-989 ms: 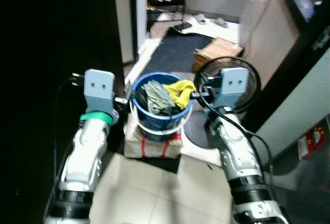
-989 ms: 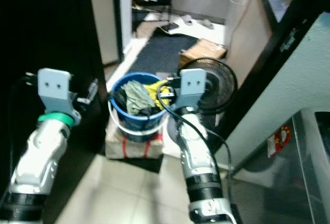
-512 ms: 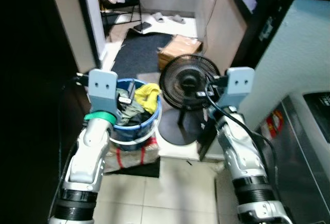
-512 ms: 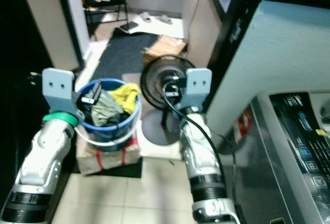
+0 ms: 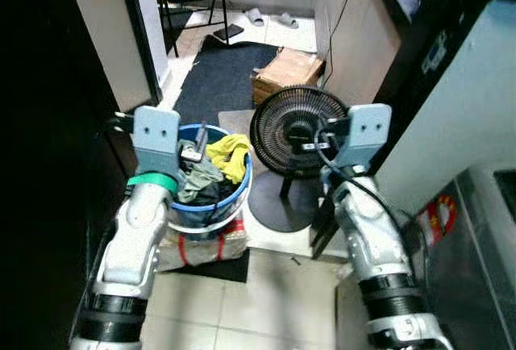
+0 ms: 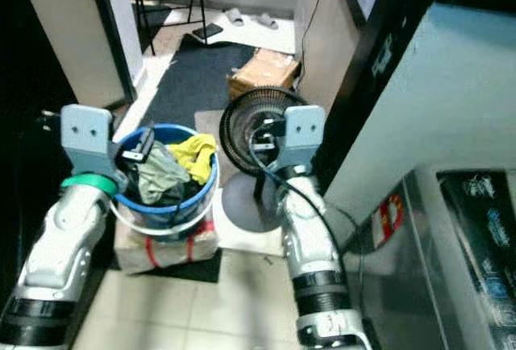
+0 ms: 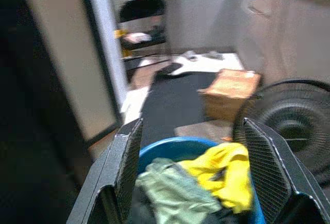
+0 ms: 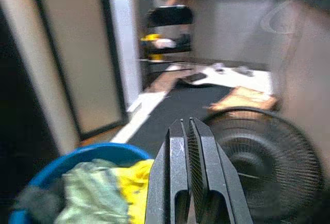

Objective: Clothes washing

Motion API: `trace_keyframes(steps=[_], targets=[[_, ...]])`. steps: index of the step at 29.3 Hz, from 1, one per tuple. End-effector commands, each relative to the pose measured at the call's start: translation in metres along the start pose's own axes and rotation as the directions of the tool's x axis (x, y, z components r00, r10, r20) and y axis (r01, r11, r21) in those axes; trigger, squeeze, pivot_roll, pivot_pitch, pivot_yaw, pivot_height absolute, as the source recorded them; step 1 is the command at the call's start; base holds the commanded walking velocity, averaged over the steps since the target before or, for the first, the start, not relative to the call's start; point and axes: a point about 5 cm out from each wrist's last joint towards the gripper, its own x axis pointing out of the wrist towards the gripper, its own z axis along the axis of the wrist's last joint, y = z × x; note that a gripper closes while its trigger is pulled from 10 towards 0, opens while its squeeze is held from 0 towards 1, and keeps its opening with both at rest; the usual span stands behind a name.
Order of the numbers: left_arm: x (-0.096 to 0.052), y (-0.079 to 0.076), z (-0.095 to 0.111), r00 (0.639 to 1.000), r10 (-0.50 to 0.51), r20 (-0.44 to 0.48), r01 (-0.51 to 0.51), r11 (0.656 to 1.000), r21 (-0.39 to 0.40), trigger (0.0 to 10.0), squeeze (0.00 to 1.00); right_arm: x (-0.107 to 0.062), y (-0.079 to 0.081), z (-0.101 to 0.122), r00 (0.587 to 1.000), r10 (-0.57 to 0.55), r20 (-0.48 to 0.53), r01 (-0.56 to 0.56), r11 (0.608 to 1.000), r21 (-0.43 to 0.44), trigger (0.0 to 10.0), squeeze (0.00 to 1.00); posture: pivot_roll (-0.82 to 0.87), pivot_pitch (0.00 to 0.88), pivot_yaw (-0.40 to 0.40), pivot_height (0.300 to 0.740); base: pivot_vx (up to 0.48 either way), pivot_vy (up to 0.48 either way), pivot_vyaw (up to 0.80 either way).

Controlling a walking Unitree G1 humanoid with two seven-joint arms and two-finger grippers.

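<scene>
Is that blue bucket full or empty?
Full: the blue bucket is heaped to its rim with clothes, a yellow garment and a grey-green one on top.

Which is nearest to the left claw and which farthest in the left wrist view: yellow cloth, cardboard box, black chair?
1. Yellow cloth, in the blue bucket just past the open left claw.
2. Cardboard box, on the floor beyond the bucket.
3. Black chair, at the far end of the room.
</scene>
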Motion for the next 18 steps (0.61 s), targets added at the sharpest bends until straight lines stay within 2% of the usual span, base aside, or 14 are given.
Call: trace_keyframes(steps=[1, 5, 10, 18], targets=[[-0.0018, 0.0008, -0.0036, 1.0, 0.002, -0.016, -0.002, 1.0, 0.004, 10.0, 0.0, -0.0007, 0.0028, -0.0011, 1.0, 0.009, -0.002, -0.009, 1.0, -0.005, 10.0, 0.0, 0.05, 0.0, 0.01, 0.735, 0.0, 0.0, 0.0], [-0.0017, 0.001, -0.0038, 1.0, 0.002, -0.017, -0.002, 1.0, 0.004, 10.0, 0.0, -0.0009, 0.0031, -0.0003, 1.0, 0.013, 0.009, -0.013, 1.0, 0.002, 10.0, 0.0, 0.05, 0.0, 0.01, 0.735, 0.0, 0.0, 0.0], [-0.0017, 0.001, -0.0039, 1.0, 0.003, -0.018, -0.003, 1.0, 0.003, 10.0, 0.0, 0.0, 0.0007, -0.0014, 1.0, -0.003, -0.005, 0.002, 1.0, -0.017, 10.0, 0.0, 0.05, 0.0, 0.009, 0.735, 0.0, 0.0, 0.79], [-0.0018, 0.0008, -0.0041, 1.0, 0.003, -0.017, -0.003, 1.0, 0.004, 10.0, 0.0, -0.0005, 0.0017, -0.0007, 1.0, 0.002, 0.004, -0.002, 1.0, 0.017, 10.0, 0.0, 0.05, 0.0, 0.01, 0.735, 0.0, 0.0, 0.0]])
